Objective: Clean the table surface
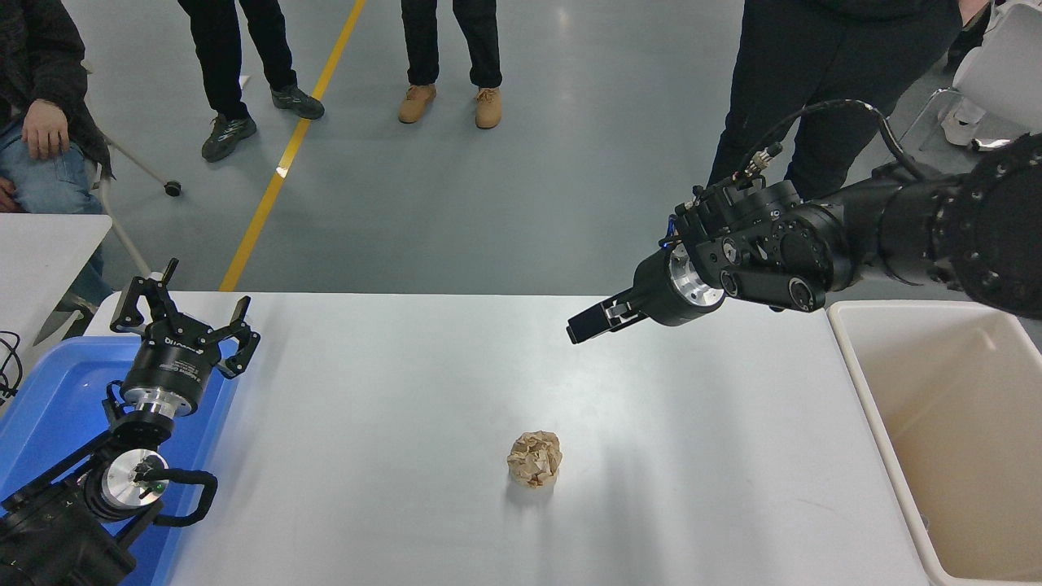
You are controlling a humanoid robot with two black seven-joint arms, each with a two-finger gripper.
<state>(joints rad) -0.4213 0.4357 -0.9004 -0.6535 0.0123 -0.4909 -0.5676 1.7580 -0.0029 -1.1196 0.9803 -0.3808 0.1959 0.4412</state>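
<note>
The table surface (391, 391) is a wide white top with a crumpled brown paper ball (535, 459) lying near its middle front. My right gripper (581, 330) hangs above the table's far half, pointing left and down, well behind and a little right of the ball; it is seen edge-on. My left gripper (184, 316) is parked at the table's left edge over the blue bin, open and holding nothing.
A blue bin (49, 399) stands at the left and a beige bin (961, 431) at the right end of the table. A smaller white table (41, 244) is at far left. Several people stand or sit beyond the far edge.
</note>
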